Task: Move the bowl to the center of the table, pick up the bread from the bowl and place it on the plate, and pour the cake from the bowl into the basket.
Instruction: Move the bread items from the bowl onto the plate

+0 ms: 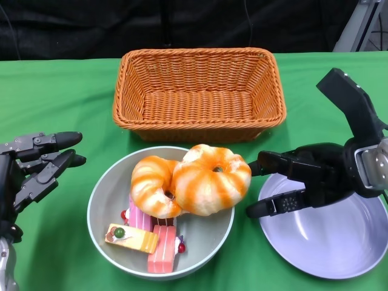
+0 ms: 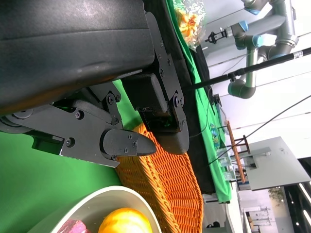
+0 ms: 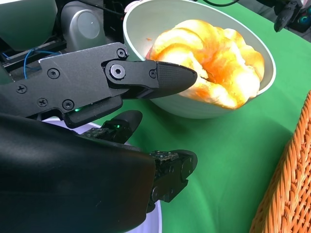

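Bowl (image 1: 103,209) sits on the green table (image 1: 60,109) near its front edge, holding two orange-striped bread rolls (image 1: 211,179) and cake slices (image 1: 148,239). Basket (image 1: 199,94) lies behind it, long axis parallel to the table's front edge. Plate (image 1: 339,242) rests just right of the bowl. Right hand (image 1: 303,182) hovers over the plate, fingers apart, pointing at the bread, holding nothing. Left hand (image 1: 36,167) likewise holds nothing, fingers extended. Black backdrop behind.

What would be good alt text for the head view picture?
A grey bowl holding two orange-striped bread rolls and cake slices sits on a green table, between the robot's open left hand and right hand. An empty wicker basket stands behind; a pale plate lies under the right hand.
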